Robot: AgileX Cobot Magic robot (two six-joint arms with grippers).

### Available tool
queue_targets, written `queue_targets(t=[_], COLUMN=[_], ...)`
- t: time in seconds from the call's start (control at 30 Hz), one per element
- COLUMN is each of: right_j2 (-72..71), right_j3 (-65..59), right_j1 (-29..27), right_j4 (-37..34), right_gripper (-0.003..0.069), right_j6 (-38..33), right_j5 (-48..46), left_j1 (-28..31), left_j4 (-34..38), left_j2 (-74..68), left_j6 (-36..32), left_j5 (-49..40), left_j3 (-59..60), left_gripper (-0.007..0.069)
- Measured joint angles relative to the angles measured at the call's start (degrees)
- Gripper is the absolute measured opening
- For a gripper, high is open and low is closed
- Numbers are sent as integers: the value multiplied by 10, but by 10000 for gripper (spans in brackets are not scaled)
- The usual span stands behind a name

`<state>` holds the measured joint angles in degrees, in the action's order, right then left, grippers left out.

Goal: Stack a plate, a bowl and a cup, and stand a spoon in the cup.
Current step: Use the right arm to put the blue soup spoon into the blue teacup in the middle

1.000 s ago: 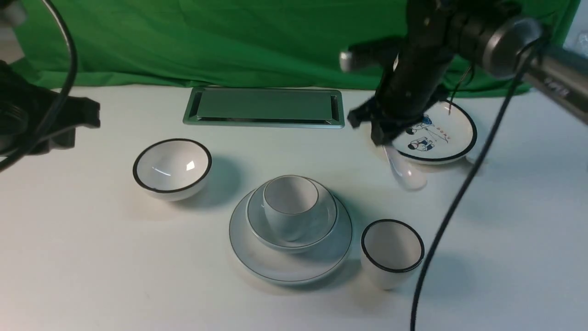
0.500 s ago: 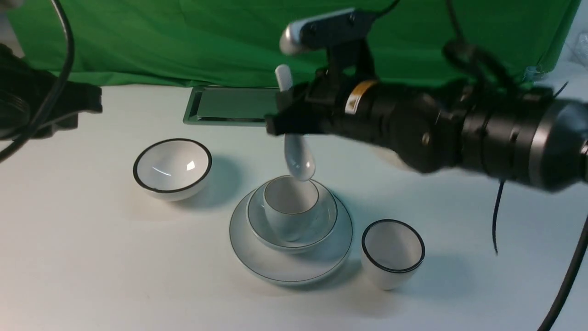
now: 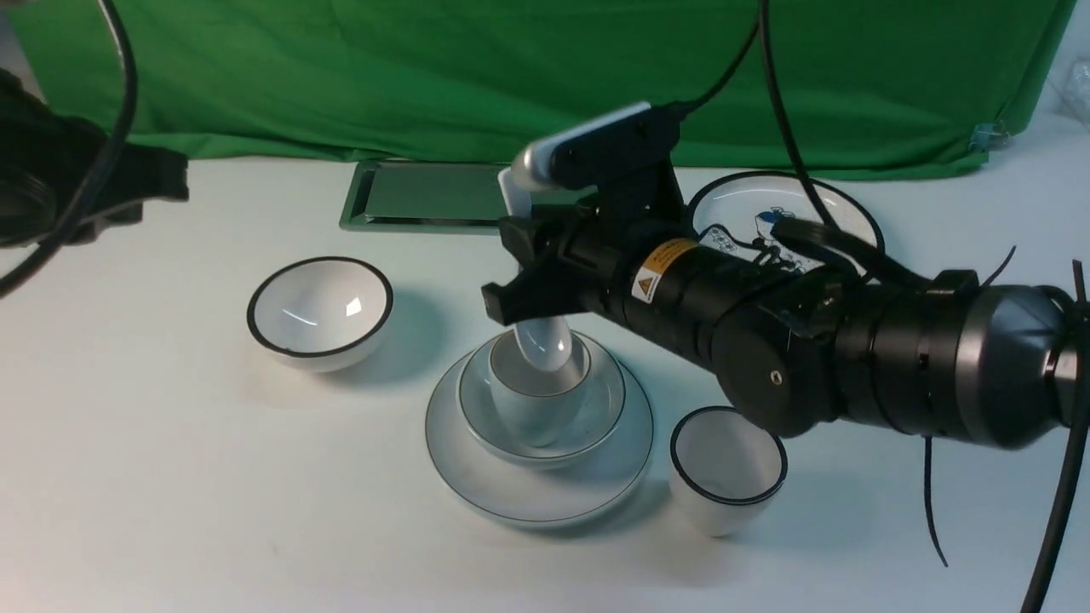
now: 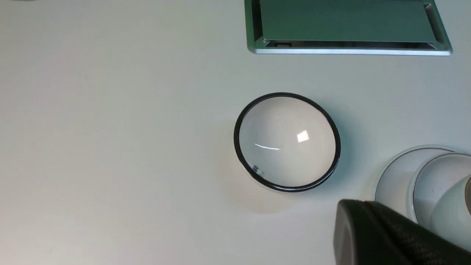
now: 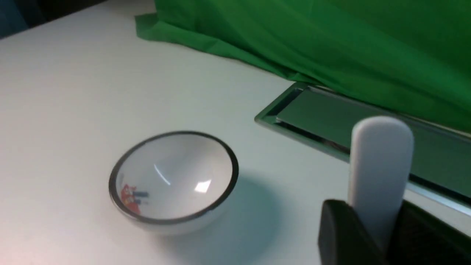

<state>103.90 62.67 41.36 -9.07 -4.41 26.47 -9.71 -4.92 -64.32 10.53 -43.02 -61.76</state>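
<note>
The right gripper [image 3: 509, 268] is pinching the spoon [image 3: 545, 342] by its handle, keeping it upright, scoop down, so that it can enter the cup [image 3: 532, 409] cleanly. The scoop is hanging at the cup's mouth. The cup is sitting in the bowl [image 3: 603, 417], the bowl on the plate [image 3: 545, 502]. At far left, the left gripper [image 3: 183, 177] is waiting closed, holding nothing.

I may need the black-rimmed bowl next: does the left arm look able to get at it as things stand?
Probably yes: the left gripper is empty, and nothing stands between it and the bowl.
</note>
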Motion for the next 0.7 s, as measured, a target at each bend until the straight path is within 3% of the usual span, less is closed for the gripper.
queue_targets(t=[0.23, 0.43, 0.53, 0.63, 0.7], right_j2=[0, -23, -63, -143, -235], right_j3=[-18, -19, -19, -19, -19], right_j1=[1, 1, 1, -7, -32], right_j4=[0, 0, 0, 0, 0], right_gripper=[174, 347, 367, 314, 160], right_j6=[-1, -7, -23, -42, -44], right_j5=[16, -27, -90, -190, -300], left_j1=[0, 0, 0, 0, 0], left_j4=[-1, -2, -2, -2, -2], left_j2=[0, 0, 0, 0, 0], left_j6=[-1, -1, -1, -1, -2], left_j5=[18, 20, 20, 20, 20], left_j3=[0, 0, 0, 0, 0], left_gripper=[3, 3, 3, 3, 3])
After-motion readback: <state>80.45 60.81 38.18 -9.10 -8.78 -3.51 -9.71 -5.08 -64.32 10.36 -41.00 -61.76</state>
